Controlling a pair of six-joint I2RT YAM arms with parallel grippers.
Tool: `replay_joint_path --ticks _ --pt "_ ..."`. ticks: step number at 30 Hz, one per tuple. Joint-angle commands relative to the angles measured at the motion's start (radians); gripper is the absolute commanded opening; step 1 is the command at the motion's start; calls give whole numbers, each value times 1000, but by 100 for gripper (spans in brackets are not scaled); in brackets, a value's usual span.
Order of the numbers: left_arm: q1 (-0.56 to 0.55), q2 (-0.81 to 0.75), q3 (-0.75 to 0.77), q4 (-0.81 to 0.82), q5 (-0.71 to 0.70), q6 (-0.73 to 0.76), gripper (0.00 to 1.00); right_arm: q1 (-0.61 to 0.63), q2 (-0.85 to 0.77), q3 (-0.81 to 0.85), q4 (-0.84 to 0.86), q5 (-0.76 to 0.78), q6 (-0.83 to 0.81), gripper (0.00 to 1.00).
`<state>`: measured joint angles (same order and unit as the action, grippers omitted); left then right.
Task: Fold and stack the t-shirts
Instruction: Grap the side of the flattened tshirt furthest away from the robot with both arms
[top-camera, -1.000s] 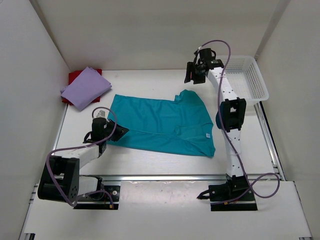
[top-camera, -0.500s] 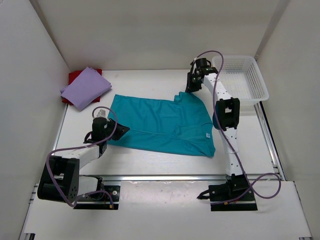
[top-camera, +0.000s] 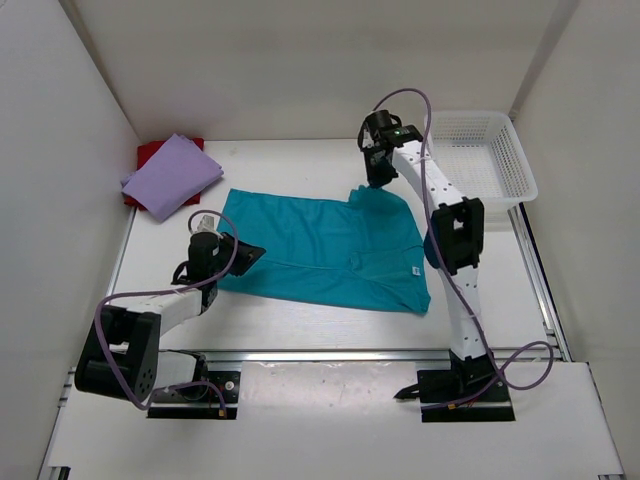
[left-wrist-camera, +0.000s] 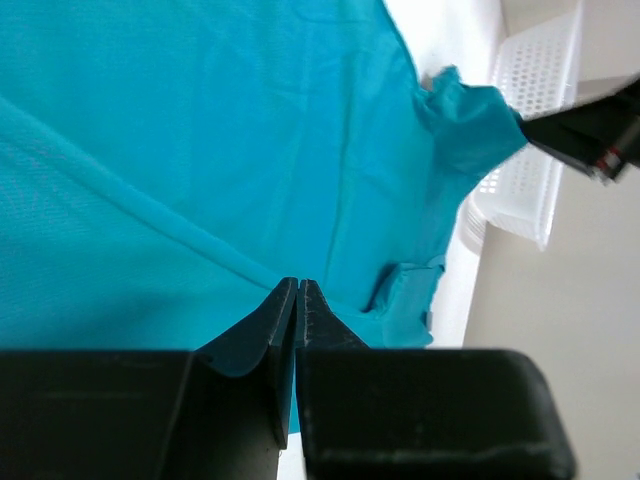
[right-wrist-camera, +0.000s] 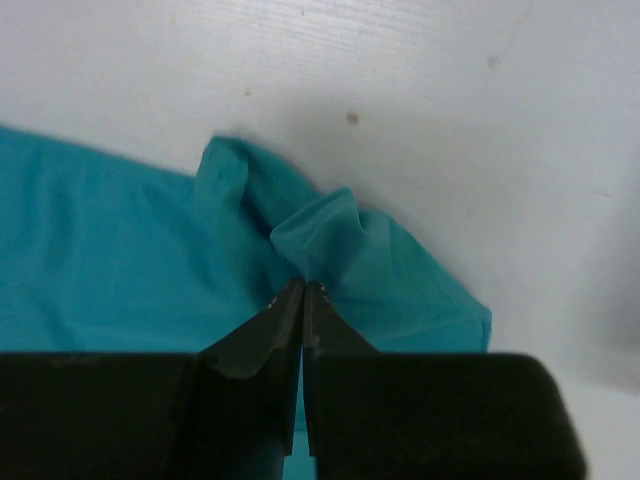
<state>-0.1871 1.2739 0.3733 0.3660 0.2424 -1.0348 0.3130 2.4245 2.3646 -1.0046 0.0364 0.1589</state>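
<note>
Left tool (left-wrist-camera: 298, 285) hovers shut over soft teal shirt (top-camera: 320, 245); right tool (right-wrist-camera: 303, 288) clamps its puckered edge.

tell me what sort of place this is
Most likely a robot lab test cell, not a home: plain white walls box in the table, a left arm and right arm are bolted at its near edge, and a teal t-shirt and mesh basket serve as props.

Nothing here can be read: no word, brand or number. The only candidate is a small pale tag (top-camera: 413, 270) on the teal t-shirt (top-camera: 320, 245), at about four o'clock from the cloth's middle (far too small for any print to be made out).
</note>
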Motion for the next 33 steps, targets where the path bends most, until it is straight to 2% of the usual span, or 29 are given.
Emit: replay_joint_path --ticks 1,7,10,12,14,17,18,19,21,22,23,24,25,27,28,30,33 --pt "-26 4 36 70 -9 -36 15 38 -211 -140 -17 148 -13 3" --pt "-3 -31 -22 90 9 -51 15 112 -500 -713 193 132 19 6" --pt "17 -62 -48 82 23 -47 14 138 -606 -933 288 83 25 20" --pt "29 -74 -60 67 20 -39 15 147 -660 -1028 320 66 30 37" --pt "43 -106 -65 53 24 -34 16 137 -731 -1106 356 65 42 40" --pt "51 -117 -62 44 6 -31 16 92 -820 -1160 449 14 70 36" --pt "49 -117 -56 41 0 -28 16 51 -829 -1179 475 -6 79 25" --pt "49 -108 -45 42 -3 -27 16 34 -829 -1189 510 -74 88 22" --pt "37 -91 -21 39 -5 -25 16 6 -814 -1189 590 -108 105 7" --pt "34 -81 -8 39 -6 -24 15 -8 -793 -1193 644 -150 125 3" --pt "28 -74 5 36 -15 -22 16 -17 -765 -1191 694 -212 152 3" --pt "23 -76 9 33 -17 -15 16 -40 -757 -1197 728 -231 172 7" --pt "21 -67 16 19 -29 -7 16 -49 -733 -1208 777 -249 192 17" --pt "31 -58 25 13 -31 -2 15 -61 -696 -1203 804 -271 217 30" --pt "29 -51 18 19 -35 -2 15 -63 -676 -1208 833 -282 231 34" --pt "40 -36 27 21 -31 8 16 -71 -638 -1211 863 -349 249 35" --pt "46 -15 30 28 -26 1 14 -63 -599 -1194 856 -352 251 36"
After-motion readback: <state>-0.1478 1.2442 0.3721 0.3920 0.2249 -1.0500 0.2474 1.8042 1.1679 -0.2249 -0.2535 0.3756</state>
